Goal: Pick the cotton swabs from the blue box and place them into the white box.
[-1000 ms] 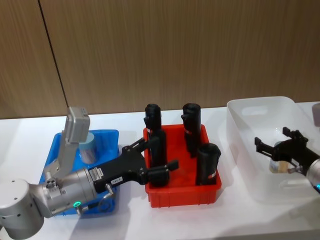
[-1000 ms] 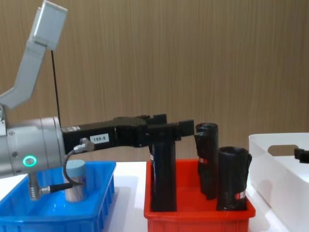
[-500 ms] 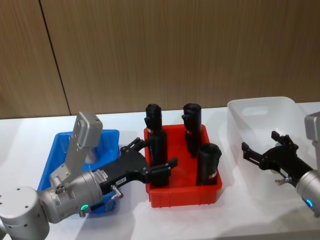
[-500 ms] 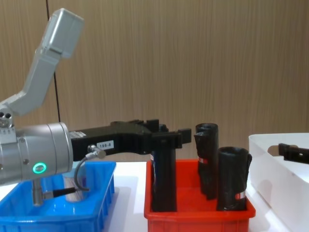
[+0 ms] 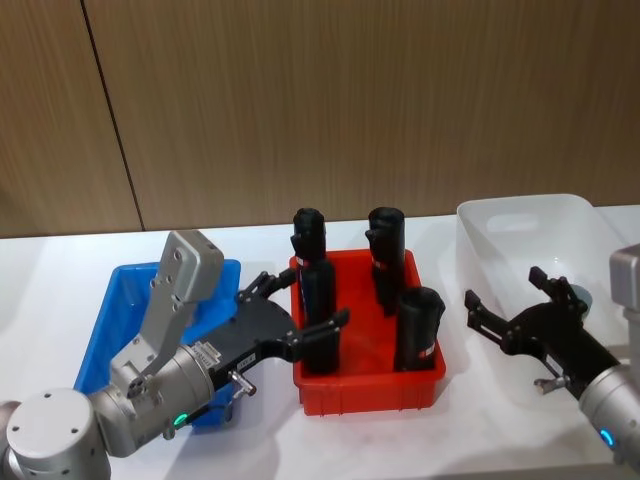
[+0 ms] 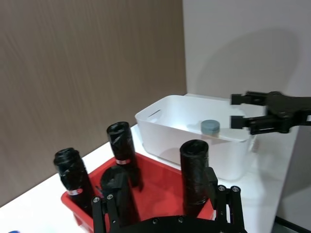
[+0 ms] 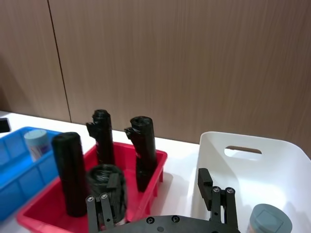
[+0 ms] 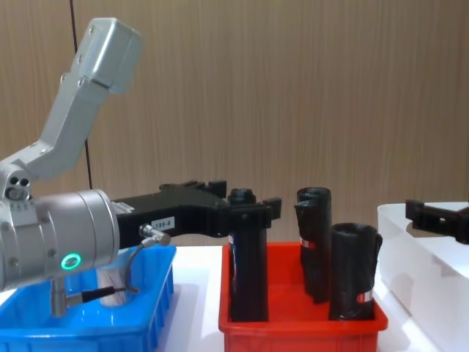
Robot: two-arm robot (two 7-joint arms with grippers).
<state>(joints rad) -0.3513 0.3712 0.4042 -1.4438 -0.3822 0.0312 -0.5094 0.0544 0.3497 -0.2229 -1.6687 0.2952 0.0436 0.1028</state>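
One cotton swab tub (image 7: 37,143) with a pale-blue lid stands in the blue box (image 5: 110,300) at the left. My left arm lies over that box. My left gripper (image 5: 297,304) is open and holds nothing, its fingers beside the nearest black roll at the red bin's left edge. Another cotton swab tub (image 6: 210,127) rests inside the white box (image 5: 520,215) at the right. My right gripper (image 5: 508,296) hangs open and empty over the white box's near left wall, a little short of that tub (image 7: 268,219).
A red bin (image 5: 360,385) with several tall black rolls (image 5: 417,328) stands between the two boxes. The white table (image 5: 420,440) runs along the front. A wooden wall closes off the back.
My right gripper has drawn back and to the left from deep inside the white box, leaving the tub there. My left arm has pulled back slightly toward me.
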